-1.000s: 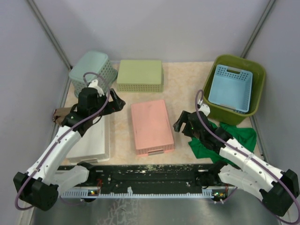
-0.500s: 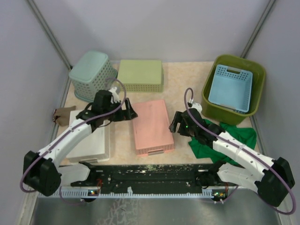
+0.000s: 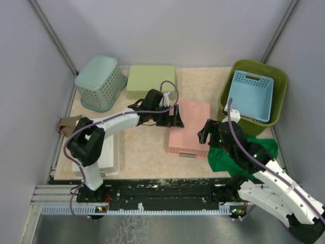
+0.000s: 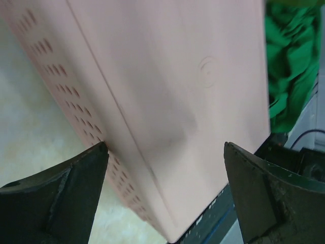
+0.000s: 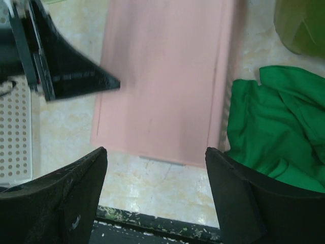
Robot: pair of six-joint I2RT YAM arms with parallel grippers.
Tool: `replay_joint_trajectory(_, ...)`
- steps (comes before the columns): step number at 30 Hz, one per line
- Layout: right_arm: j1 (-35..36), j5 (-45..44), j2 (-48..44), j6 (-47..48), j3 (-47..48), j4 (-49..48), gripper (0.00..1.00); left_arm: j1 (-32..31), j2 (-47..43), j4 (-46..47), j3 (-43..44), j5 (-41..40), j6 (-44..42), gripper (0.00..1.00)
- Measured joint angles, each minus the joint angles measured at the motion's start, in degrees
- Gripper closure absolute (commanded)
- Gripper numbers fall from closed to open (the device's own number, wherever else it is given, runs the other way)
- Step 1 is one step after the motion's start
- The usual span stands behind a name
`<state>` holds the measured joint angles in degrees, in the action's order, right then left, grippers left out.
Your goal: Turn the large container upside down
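Left gripper (image 3: 174, 120) lands on the pink basket (image 3: 189, 127), not the tub.
Fingers spread wide over it. In under a sec the arm swung across & the basket slid right, now just left of the large container (image 3: 259, 63). Right gripper (image 3: 205, 133), also spread, hovers near the container's left front corner. Container upright, blue basket (image 3: 250, 95) inside, untouched, so the flip's not begun imo.

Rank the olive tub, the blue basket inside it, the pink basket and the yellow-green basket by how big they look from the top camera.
Largest: olive tub.
Next: blue basket and pink basket, too alike to rank.
Smallest: yellow-green basket.
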<state>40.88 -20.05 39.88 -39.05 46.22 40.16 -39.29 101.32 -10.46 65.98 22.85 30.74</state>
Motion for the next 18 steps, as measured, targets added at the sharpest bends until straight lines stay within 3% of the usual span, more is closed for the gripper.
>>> replay_joint_trajectory(3,0.0,1.29,-2.36,1.92,0.0,2.71,0.24,-0.48,4.13,-1.07,10.71,-0.85,-1.88,0.0)
replay_joint_trajectory(7,0.0,8.48,-3.67,5.29,-0.46,3.78,0.26,0.24,2.45,-3.37,16.41,-4.11,-4.66,0.0)
replay_joint_trajectory(13,4.48,20.22,-0.24,8.61,-4.92,0.2,0.26,6.03,-7.91,-7.67,12.63,-8.46,-5.7,0.0)
replay_joint_trajectory(18,9.53,22.45,9.14,9.44,-5.22,-3.72,0.25,11.28,-23.02,-10.14,3.43,-14.01,-5.75,0.0)
